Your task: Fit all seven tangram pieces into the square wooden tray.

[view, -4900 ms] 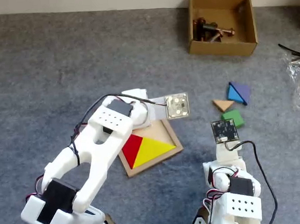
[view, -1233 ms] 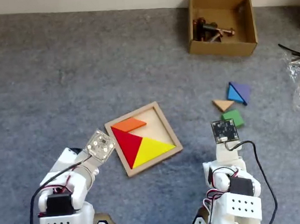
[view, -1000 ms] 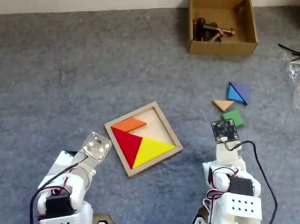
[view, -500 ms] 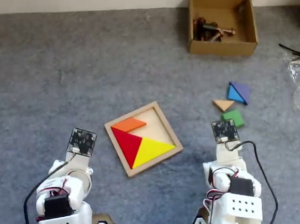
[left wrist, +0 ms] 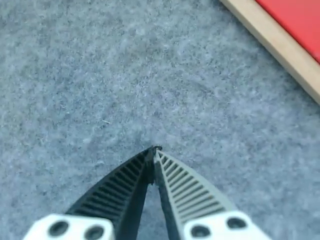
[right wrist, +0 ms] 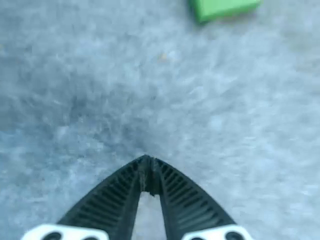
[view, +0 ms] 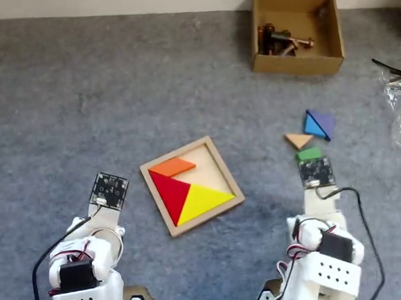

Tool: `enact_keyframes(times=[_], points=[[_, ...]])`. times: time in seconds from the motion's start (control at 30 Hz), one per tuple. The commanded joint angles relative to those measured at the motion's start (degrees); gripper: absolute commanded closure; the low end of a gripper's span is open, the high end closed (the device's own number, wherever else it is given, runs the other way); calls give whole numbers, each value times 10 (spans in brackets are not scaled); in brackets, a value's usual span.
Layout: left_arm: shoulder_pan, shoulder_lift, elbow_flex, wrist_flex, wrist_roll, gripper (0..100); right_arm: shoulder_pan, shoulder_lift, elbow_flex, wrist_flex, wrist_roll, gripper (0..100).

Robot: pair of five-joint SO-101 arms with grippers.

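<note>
Left gripper (left wrist: 154, 151) closed, empty, at 9 o'clock of square wooden tray (view: 225, 169). Right gripper (right wrist: 146, 162) closed, empty; green square wooden piece (right wrist: 222, 8) at its 12 o'clock.

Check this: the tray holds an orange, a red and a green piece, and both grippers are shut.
Wrong on one colour: the third piece in the tray is the yellow piece, not green. The high view shows the green piece outside, on the carpet. The rest stands.

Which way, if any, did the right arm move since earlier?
Yes: right arm went sideways, away from the wooden tray, now partly covering the green piece.
</note>
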Motion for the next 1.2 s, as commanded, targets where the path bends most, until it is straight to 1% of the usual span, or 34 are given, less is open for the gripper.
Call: enact_keyframes(times=[0.0, 0.1, 0.23, 0.43, 0.5, 0.6, 0.9, 0.93, 1.0, 1.03, 1.07, 1.17], points=[[-1, -6, 12, 4, 7, 986, 13, 0, -124, 66, 14, 981], [-1, -6, 12, 4, 7, 986, 12, 16, -206, 128, 16, 981], [-1, -6, 12, 4, 7, 986, -16, 116, -342, 198, 15, 981], [-1, -6, 12, 4, 7, 986, -15, 334, -494, 204, 12, 981], [-1, -6, 12, 4, 7, 986, -15, 399, -523, 185, 12, 981], [-1, -6, 12, 4, 7, 986, -14, 486, -540, 119, 15, 981], [-1, -6, 12, 4, 7, 986, 40, 679, -542, -40, 18, 981], [-1, -6, 12, 4, 7, 986, 46, 692, -543, -57, 28, 981], [-1, -6, 12, 4, 7, 986, 51, 711, -551, -88, 85, 981], [-1, -6, 12, 4, 7, 986, 51, 719, -560, -93, 112, 981], [-1, -6, 12, 4, 7, 986, 51, 727, -574, -88, 119, 981], [-1, -6, 12, 4, 7, 986, 53, 743, -638, -47, 92, 981]])
